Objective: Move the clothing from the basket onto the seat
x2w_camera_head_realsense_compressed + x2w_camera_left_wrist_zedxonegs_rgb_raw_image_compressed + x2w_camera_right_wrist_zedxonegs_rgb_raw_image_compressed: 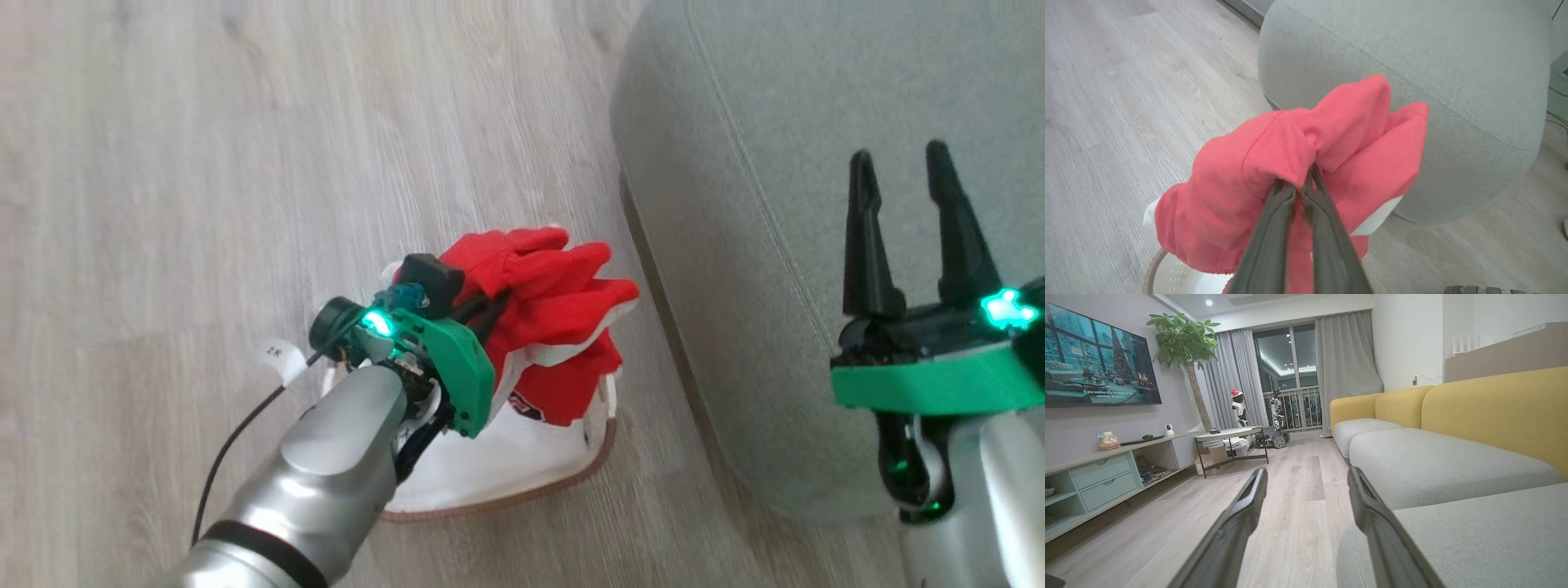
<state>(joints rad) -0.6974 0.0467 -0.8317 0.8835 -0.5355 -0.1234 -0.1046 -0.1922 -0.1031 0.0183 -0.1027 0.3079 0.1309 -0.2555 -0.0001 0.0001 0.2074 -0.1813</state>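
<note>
The red clothing (pixel 555 318) hangs bunched above the cream basket (pixel 600 437), which stands on the floor just left of the seat (pixel 816 98). My left gripper (pixel 490 306) is shut on the clothing; in the left wrist view its two dark fingers (pixel 1274 228) pinch a fold of the clothing (pixel 1290 163), with white trim showing below and the basket rim (pixel 1150 271) underneath. The grey-green seat (pixel 1453 81) lies right behind the garment. My right gripper (pixel 898 175) hovers open over the seat's near part, nothing between its fingers (pixel 1237 522).
Pale wood floor (pixel 204 163) spreads left of the basket. The right wrist view looks along the grey seat cushions (pixel 1433 461) with yellow backrests (pixel 1494 404), toward a round table (pixel 1229 435), a TV cabinet (pixel 1106 473) and a plant (pixel 1184 339).
</note>
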